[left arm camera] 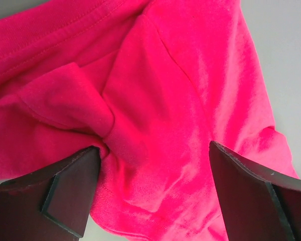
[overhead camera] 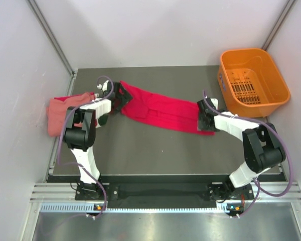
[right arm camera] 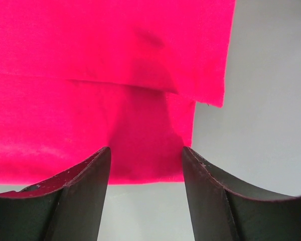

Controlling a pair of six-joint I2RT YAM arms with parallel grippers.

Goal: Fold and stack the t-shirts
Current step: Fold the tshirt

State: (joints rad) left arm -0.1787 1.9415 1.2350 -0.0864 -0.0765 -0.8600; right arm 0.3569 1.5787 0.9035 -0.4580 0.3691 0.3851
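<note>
The crimson red t-shirt [overhead camera: 160, 109] lies folded into a long strip slanting across the middle of the table. My left gripper [overhead camera: 118, 97] is over its bunched left end, jaws wide open with the red cloth [left arm camera: 160, 100] lying between the fingers [left arm camera: 70, 193]. My right gripper [overhead camera: 204, 120] is at the strip's right end, jaws open, the shirt's hem corner [right arm camera: 140, 135] lying flat between the fingertips [right arm camera: 210, 191]. The salmon pink t-shirt [overhead camera: 59, 114] lies folded at the table's left edge, beside the left arm. I cannot make out the dark green or pale shirts.
An orange plastic basket [overhead camera: 271, 70] stands at the back right corner, beyond the right arm. Grey table [overhead camera: 155, 150] shows in front of the red strip. White walls close in the sides and back.
</note>
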